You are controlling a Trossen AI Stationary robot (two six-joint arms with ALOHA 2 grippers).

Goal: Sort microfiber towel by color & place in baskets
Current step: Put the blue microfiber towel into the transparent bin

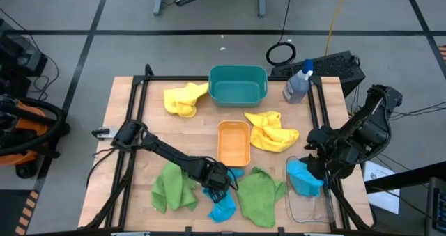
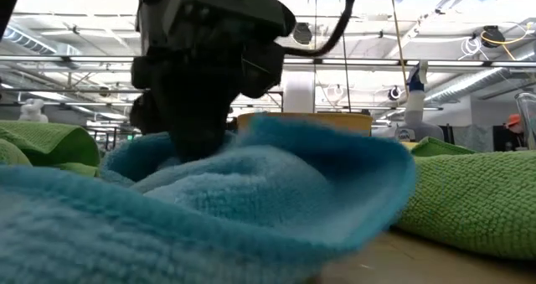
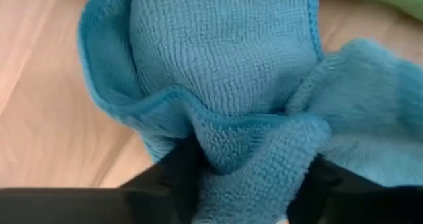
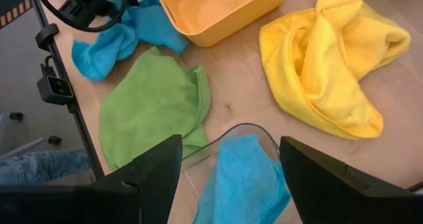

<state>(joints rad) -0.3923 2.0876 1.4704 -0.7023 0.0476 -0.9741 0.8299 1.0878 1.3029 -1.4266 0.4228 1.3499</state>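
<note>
My left gripper (image 1: 219, 182) is down at the table's near edge, shut on a bright blue towel (image 1: 223, 207) that lies between two green towels (image 1: 173, 187) (image 1: 261, 195). My right gripper (image 4: 231, 168) hovers open over the clear basket (image 1: 313, 208), in which the other blue towel (image 4: 241, 181) lies. One yellow towel (image 1: 183, 99) lies left of the teal basket (image 1: 238, 84). The other yellow towel (image 1: 270, 130) lies right of the orange basket (image 1: 233, 143). My left gripper pinches a bunched-up fold of the blue towel (image 3: 254, 161) between its two fingers (image 3: 178, 174), several layers thick. It comes down on the towel from above (image 2: 197, 137). The rest of the towel spreads out slack on the table around the fingers.
A clear spray bottle with a blue top (image 1: 298, 83) stands at the far right, next to the teal basket. A black frame (image 1: 132, 104) runs along the table's left and right sides. Bare wood shows between the orange basket and the left rail.
</note>
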